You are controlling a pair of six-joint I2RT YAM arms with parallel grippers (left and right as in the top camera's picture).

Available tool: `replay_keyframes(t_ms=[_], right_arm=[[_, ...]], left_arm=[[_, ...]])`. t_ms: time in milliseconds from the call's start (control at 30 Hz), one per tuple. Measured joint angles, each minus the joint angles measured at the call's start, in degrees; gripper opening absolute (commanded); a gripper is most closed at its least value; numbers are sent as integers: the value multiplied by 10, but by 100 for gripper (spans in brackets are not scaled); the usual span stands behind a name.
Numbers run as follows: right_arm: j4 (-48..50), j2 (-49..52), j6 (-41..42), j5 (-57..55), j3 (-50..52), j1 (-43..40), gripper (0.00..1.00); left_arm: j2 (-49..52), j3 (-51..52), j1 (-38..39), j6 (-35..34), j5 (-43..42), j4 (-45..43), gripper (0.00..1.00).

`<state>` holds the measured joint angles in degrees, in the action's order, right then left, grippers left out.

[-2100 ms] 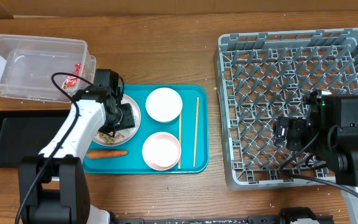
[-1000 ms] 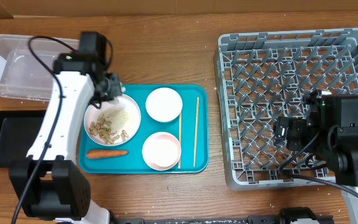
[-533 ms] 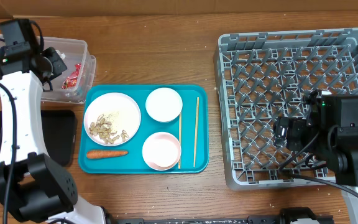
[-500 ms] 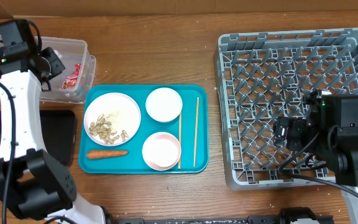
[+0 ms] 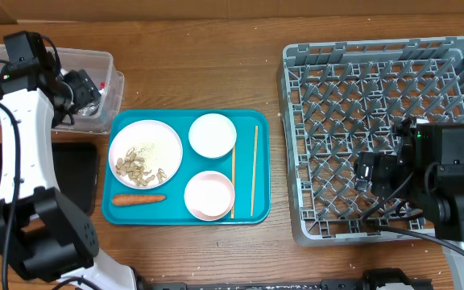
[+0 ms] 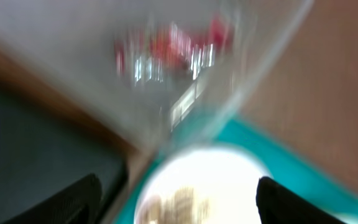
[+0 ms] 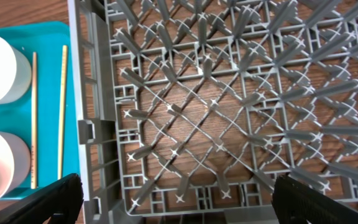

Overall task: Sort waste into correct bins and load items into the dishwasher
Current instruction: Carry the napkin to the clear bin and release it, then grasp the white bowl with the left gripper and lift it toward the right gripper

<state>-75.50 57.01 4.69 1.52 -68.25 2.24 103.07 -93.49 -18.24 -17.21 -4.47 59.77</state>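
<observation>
Both of your pincers stand with fingers spread and nothing between them. Your left pincer (image 6: 178, 200) hangs over the near-right corner of the clear tub (image 5: 107, 60); its wrist view is badly blurred, but you can make out the red-and-silver wrapper (image 6: 169, 53) lying inside the tub, apart from the fingertips. Just in front of the tub the black tray (image 5: 79, 165) sits on the bench (image 5: 216, 64). Beside both, the teal tray (image 5: 260, 121) carries the white plate (image 5: 163, 133) with brownish bits (image 5: 139, 167) on it, the carrot (image 5: 138, 198) in front of the plate, a white bowl (image 5: 212, 134), a pink bowl (image 5: 209, 195) and two chopsticks (image 5: 254, 169) along the tray's right side. Your right pincer (image 7: 188, 199) hovers above the grey dish rack (image 5: 377, 121), over its near-left part, touching nothing.
</observation>
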Motion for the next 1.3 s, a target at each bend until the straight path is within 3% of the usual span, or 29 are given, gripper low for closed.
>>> replay_keyframes(t_ms=[200,467,767,1033,1100,1133,1200,1300], right_arm=[[49,2,0,82,0,0,100],[67,49,6,206,0,5,100],[32,62,11,156,0,5,100],[1,62,13,86,0,5,100],[-2,62,13,78,0,5,100],[-2,62,13,75,0,5,100],[-2,62,13,70,0,5,100],[-2,62,13,68,0,5,100]], left_arm=[[-31,-2,17,20,-45,179,83],[-32,-2,141,91,-83,260,82],[-32,16,337,107,-82,280,76],[-33,107,432,64,-29,241,74],[-33,134,442,56,-25,224,67],[-33,148,445,52,-24,216,56],[-33,183,447,43,-21,182,48],[-33,211,447,34,-18,147,19]])
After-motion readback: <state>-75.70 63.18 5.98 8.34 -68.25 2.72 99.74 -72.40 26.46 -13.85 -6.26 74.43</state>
